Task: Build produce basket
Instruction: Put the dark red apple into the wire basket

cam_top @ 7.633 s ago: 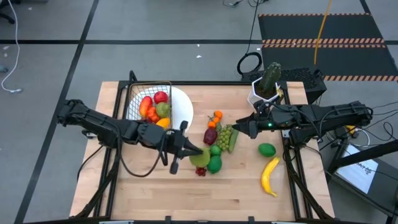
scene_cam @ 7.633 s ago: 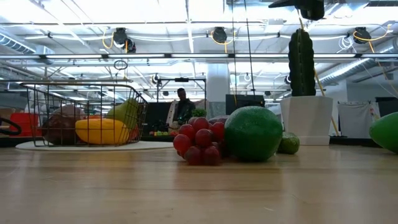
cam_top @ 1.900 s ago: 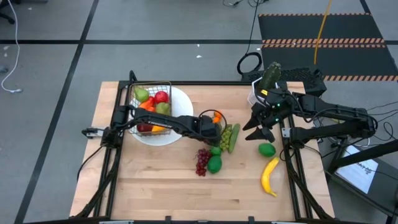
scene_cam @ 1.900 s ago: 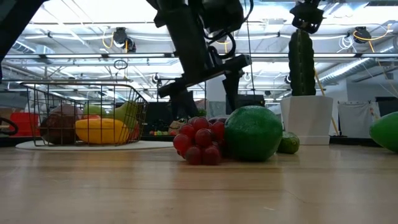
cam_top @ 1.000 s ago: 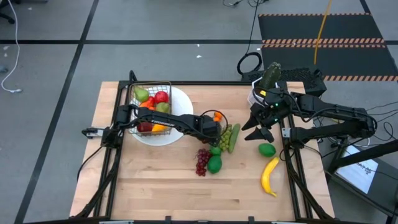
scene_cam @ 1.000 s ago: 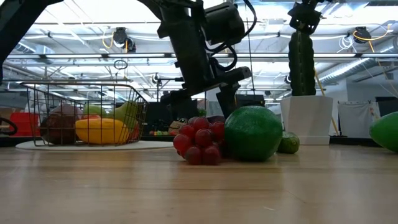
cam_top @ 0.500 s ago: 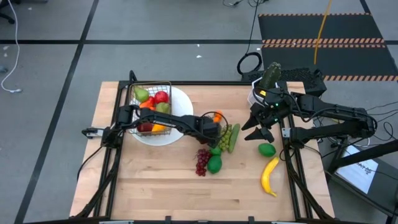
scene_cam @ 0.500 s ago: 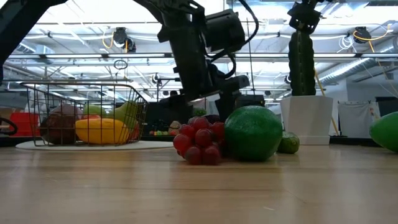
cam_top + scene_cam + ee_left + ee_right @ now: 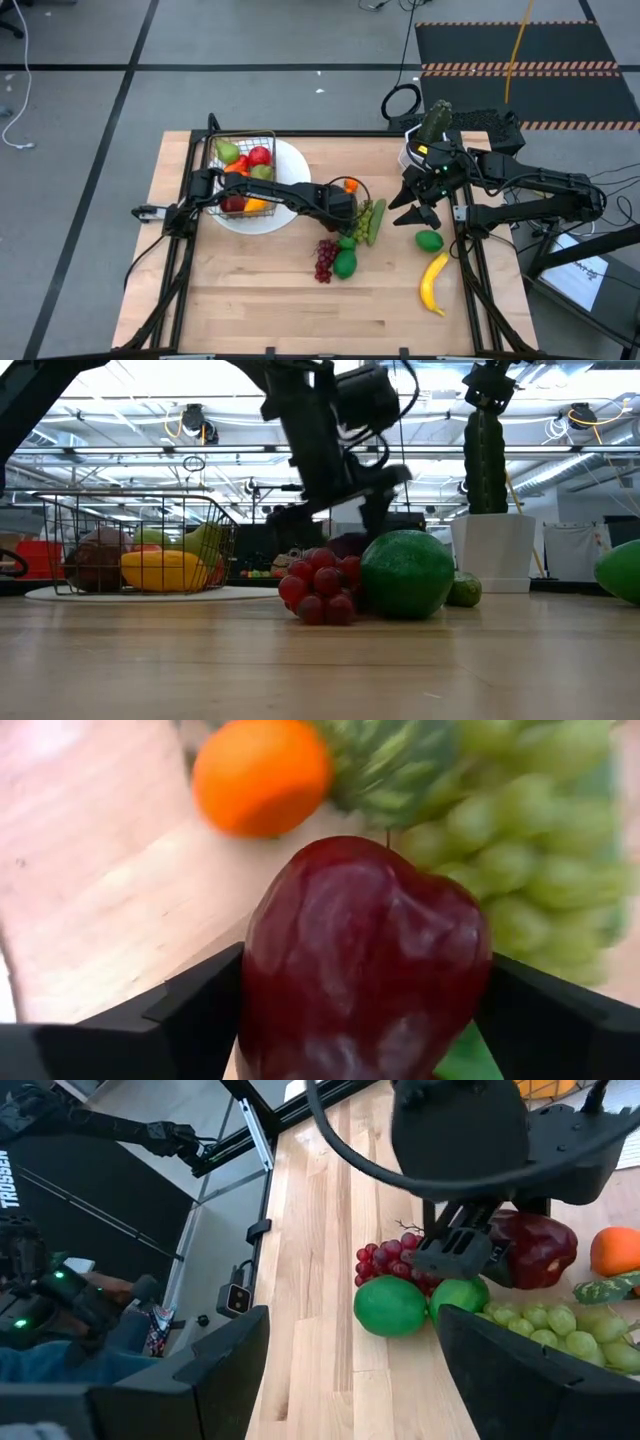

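Left wrist view: the left gripper (image 9: pixel 360 1020) has its two dark fingers set wide around a glossy dark red toy apple (image 9: pixel 365 960), touching its sides. The right gripper (image 9: pixel 415 205) hovers apart, jaws spread and empty.

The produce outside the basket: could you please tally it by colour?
Green: 6 (green grapes, cucumber, small striped vegetable, small lime, large lime, green fruit beside the banana)
Red: 2 (red grapes, dark apple)
Orange: 1 in view (orange)
Yellow: 1 (banana)
Total: 10

Arm (image 9: pixel 330 430) over red grapes (image 9: pixel 320 585) & lime (image 9: pixel 407 574); basket (image 9: pixel 135 545) w/ fruit.
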Robot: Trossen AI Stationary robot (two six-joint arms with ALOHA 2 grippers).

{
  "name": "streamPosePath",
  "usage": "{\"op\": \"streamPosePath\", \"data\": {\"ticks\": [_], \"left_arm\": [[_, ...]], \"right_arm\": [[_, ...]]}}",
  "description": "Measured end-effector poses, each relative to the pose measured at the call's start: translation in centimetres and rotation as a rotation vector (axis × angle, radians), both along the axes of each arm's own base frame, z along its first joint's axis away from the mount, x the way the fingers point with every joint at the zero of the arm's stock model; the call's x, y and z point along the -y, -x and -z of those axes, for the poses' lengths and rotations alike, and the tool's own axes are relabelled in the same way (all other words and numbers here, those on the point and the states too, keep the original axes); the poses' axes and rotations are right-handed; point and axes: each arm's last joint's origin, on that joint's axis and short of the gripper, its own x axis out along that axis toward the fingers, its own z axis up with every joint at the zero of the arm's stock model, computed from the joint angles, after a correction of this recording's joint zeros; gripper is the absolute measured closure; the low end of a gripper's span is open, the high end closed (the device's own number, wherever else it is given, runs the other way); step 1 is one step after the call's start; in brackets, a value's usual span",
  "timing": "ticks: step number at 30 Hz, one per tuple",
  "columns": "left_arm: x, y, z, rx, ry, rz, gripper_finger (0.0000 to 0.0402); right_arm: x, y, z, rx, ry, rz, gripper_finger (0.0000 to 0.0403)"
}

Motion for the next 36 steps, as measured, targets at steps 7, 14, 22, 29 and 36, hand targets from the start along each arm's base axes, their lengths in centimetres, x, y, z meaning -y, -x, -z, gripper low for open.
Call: {"op": "streamPosePath", "data": {"ticks": [7,14,22,29,36], "left_arm": [[0.0,-1.4,-3.9,0.089,-0.013,0.037,0.0077],[0.2,-1.6,-8.9,0.115,-0.021,0.111,0.0069],[-0.2,-0.2,-16.2,0.137,-0.102,0.219,0.0072],[-0.2,2.4,-21.4,0.269,-0.153,0.248,0.007],[-0.4,6.9,-26.8,0.383,-0.277,0.251,0.0072]], "right_arm": [[0.0,0.0,0.0,-0.002,0.0,0.0,0.0122],[-0.1,0.4,0.3,-0.05,-0.01,0.0,0.0122],[-0.2,0.8,0.4,-0.071,-0.013,0.001,0.0122],[-0.1,0.9,0.4,-0.074,-0.01,0.008,0.0122],[0.2,0.6,0.3,-0.07,0.018,0.104,0.0122]]}}
